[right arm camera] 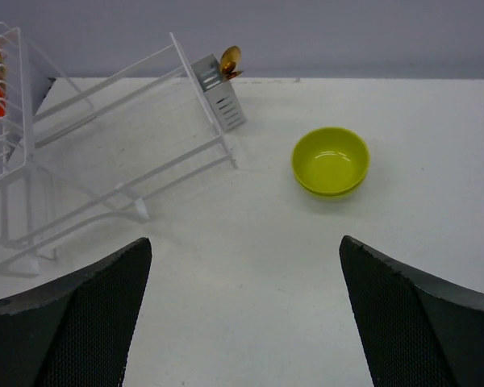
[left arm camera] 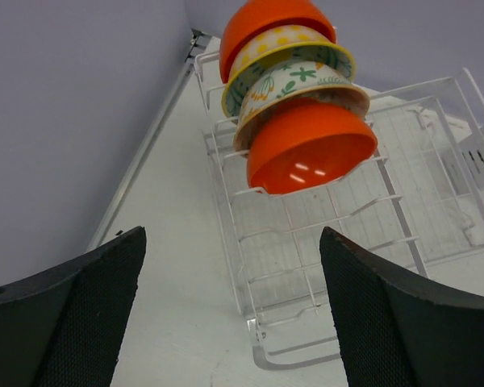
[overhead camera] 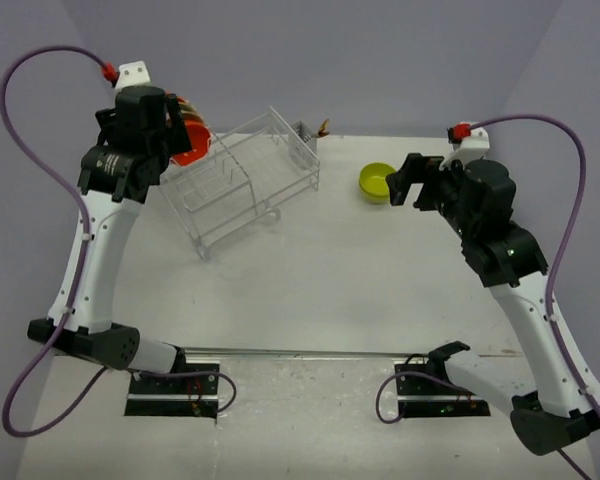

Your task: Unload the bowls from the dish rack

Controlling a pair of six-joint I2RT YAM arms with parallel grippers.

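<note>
The dish rack (overhead camera: 245,180) stands at the back left of the table. Several bowls stand on edge in its left end: an orange-red bowl (left arm camera: 310,153) at the front, a whitish leaf-patterned bowl (left arm camera: 302,85) behind it, a yellow-dotted bowl (left arm camera: 286,48), and another orange-red bowl (left arm camera: 266,16) at the back. My left gripper (left arm camera: 230,314) is open and empty, above and short of these bowls (overhead camera: 190,145). A lime-green bowl (right arm camera: 331,161) sits upright on the table right of the rack. My right gripper (right arm camera: 246,314) is open and empty, high above the table.
The rack's small side cup (right arm camera: 222,101) holds a brownish utensil at the rack's far right corner. The purple walls stand close behind and left of the rack. The rack (right arm camera: 105,153) sits at an angle to the table edges.
</note>
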